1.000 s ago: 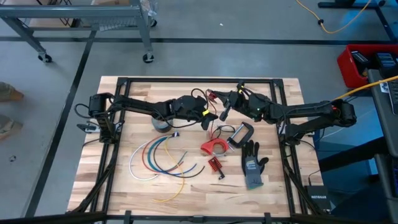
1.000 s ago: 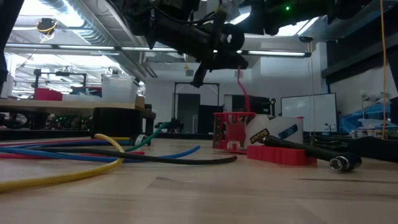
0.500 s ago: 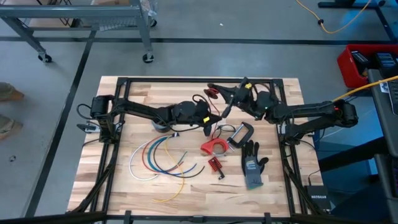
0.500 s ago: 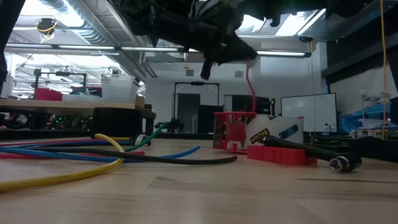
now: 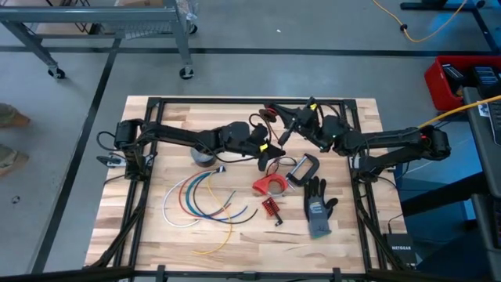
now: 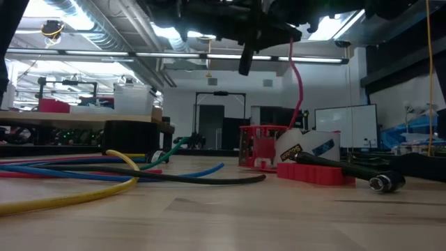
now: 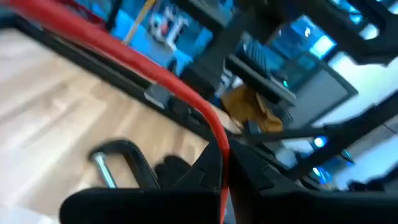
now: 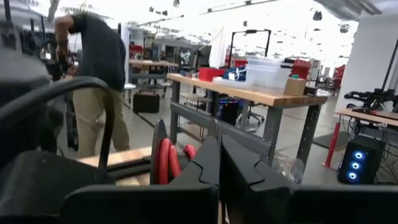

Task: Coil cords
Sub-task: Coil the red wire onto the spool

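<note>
The red cord [image 7: 155, 74] is a thin, smooth, single-colour wire; the left gripper [image 7: 222, 163] has its fingers closed tight on it above the table, just behind the red tape dispenser [image 5: 268, 185], and the cord hangs in a curve toward that dispenser. The right gripper [image 8: 219, 163], fingers pressed together, holds a few red loops [image 8: 166, 160] of the cord farther behind the dispenser. The other cords [image 5: 200, 200], white, blue, red, green and yellow, lie loose in open arcs on the wooden table [image 5: 156, 247], to the left of the dispenser.

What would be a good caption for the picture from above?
Both grippers, left and right, pinch the red cord above the table, beside loose cords, a clamp and a glove.
</note>
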